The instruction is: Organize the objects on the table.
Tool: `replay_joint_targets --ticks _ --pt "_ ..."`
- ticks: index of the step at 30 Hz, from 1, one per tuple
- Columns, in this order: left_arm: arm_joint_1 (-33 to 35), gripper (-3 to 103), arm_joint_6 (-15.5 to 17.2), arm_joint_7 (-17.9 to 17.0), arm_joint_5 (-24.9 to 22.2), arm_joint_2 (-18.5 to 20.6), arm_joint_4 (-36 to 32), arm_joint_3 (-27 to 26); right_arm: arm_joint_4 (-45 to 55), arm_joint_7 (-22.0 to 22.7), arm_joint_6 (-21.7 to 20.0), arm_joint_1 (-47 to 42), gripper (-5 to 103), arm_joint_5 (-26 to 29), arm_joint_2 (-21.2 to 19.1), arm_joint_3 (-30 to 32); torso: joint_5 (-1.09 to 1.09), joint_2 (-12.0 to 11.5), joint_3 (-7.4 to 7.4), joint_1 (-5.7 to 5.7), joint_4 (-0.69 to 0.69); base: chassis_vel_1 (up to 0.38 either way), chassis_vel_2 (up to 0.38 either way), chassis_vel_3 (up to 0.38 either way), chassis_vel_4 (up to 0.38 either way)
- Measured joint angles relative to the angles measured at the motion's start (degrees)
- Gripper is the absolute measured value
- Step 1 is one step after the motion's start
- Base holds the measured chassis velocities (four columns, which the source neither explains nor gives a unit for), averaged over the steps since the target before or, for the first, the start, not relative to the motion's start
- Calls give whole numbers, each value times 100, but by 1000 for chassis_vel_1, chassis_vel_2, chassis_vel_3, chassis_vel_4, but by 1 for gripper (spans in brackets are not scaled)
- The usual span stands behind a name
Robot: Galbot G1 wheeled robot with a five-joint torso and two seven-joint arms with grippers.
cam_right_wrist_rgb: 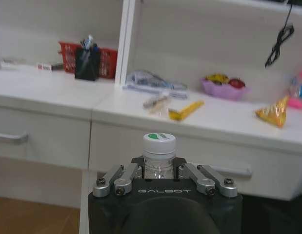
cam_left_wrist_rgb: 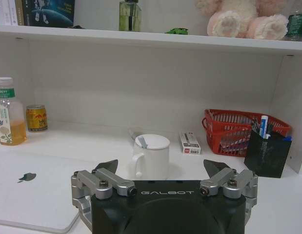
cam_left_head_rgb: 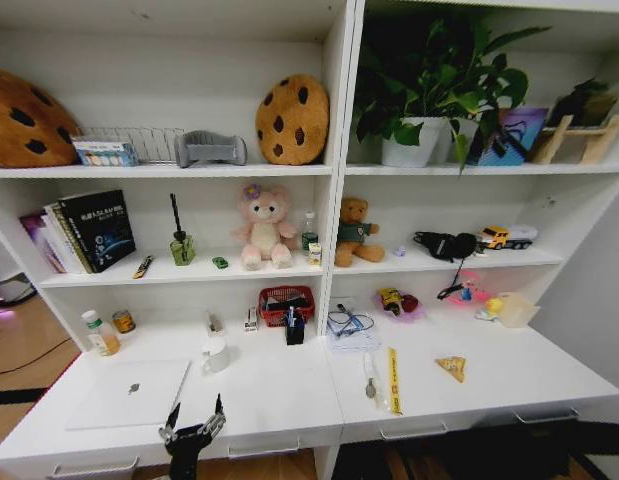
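The right claw (cam_right_wrist_rgb: 159, 171) hides the body of the bottle (cam_right_wrist_rgb: 159, 144) it grips, the laptop (cam_left_wrist_rgb: 29, 195) is cut off at the picture's edge, and the book (cam_left_head_rgb: 97, 228) titles are unreadable.

Even, bright indoor light; white tabletop (cam_left_head_rgb: 289, 390) nearly washed out, shadows faint. Head view bends at the edges, shelves bowing. Right wrist view soft, background blurred.

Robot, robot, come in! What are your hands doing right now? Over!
Left gripper open, hovering at the desk's front edge by the laptop. Right gripper shut on a bottle, off the desk. White mug straight ahead of the left gripper.
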Motion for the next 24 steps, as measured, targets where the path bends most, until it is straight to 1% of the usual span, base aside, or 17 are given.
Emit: replay_joint_targets --ticks 2,3,4,7,11,12,13,14,15,17,19,20,23,24 --pt "10 99 1 0 8 -3 11 -6 -655 -9 -83 388 27 144 -41 -88 0 0 0 0 0 0 0 0 0" --pt "14 99 5 0 8 -4 13 -18 -987 -24 -90 615 27 113 -48 -108 1 0 0 0 0 0 0 0 0" --pt "14 99 5 0 8 -4 13 -18 -987 -24 -90 615 27 113 -48 -108 1 0 0 0 0 0 0 0 0" --pt "20 99 9 -1 6 -9 79 -87 -1850 -60 -150 1258 27 60 -43 -215 1 0 0 0 1 0 0 0 0" --pt "37 99 12 -1 6 -11 104 -117 -2212 -94 -195 1577 27 22 -28 -270 1 -1 0 1 1 0 0 0 0" --pt "51 99 24 -1 4 -11 114 -152 -2439 -133 -261 1785 27 23 -17 -311 -3 0 0 1 1 0 0 0 0" --pt "51 99 24 -1 4 -11 114 -152 -2439 -133 -261 1785 27 23 -17 -311 -3 0 0 1 1 0 0 0 0" --pt "61 99 31 -2 4 -10 119 -177 -2688 -163 -289 1990 27 12 3 -339 -1 -1 1 1 -1 0 0 0 0" --pt "79 99 40 -2 4 -8 119 -203 -2967 -175 -303 2205 27 -25 25 -349 1 -1 0 1 1 0 0 0 0" --pt "94 99 44 -2 3 -7 119 -220 -3145 -177 -315 2345 27 -41 35 -354 0 -1 1 1 1 0 0 0 0" --pt "138 99 46 -2 5 -7 119 -260 -3593 -204 -389 2769 27 -44 57 -383 0 -1 1 1 -1 0 0 0 0" --pt "138 99 46 -2 5 -7 119 -260 -3593 -204 -389 2769 27 -44 57 -383 0 -1 1 1 -1 0 0 0 0" --pt "181 99 45 -2 41 -27 136 -269 -4033 -309 -467 3334 27 -44 130 -377 0 -1 1 0 0 0 0 0 0" --pt "181 99 45 -2 41 -27 136 -269 -4033 -309 -467 3334 27 -44 130 -377 0 -1 1 0 0 0 0 0 0"
